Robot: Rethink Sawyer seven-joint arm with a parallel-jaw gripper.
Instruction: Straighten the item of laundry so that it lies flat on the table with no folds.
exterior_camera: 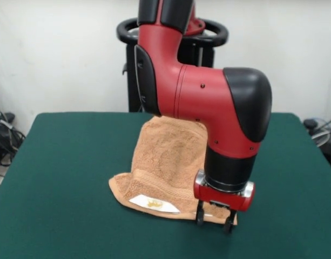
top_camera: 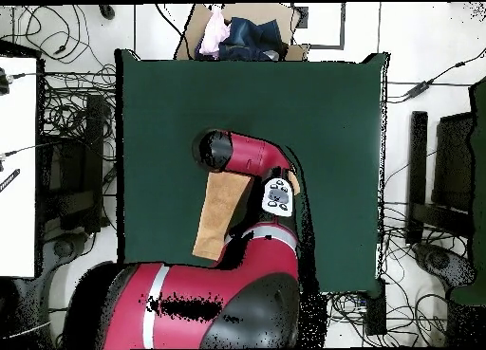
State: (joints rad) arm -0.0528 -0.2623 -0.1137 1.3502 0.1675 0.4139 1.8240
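- Counter point(exterior_camera: 57, 178): broad bare green surface at the left of the front view, reaching to its near and left edges.
- Towel point(exterior_camera: 165, 156): peach-orange, lying mid-counter, its near hem folded over, white label point(exterior_camera: 153, 203) face up.
- End effector point(exterior_camera: 214, 218): two black fingers point(exterior_camera: 200, 214) spread apart, straddling the towel's near right corner, tips down at the cloth.
- Right of the arm point(exterior_camera: 208, 102): more bare counter.
- Overhead view: cardboard box point(top_camera: 249, 33) holding clothing beyond the counter's far edge.
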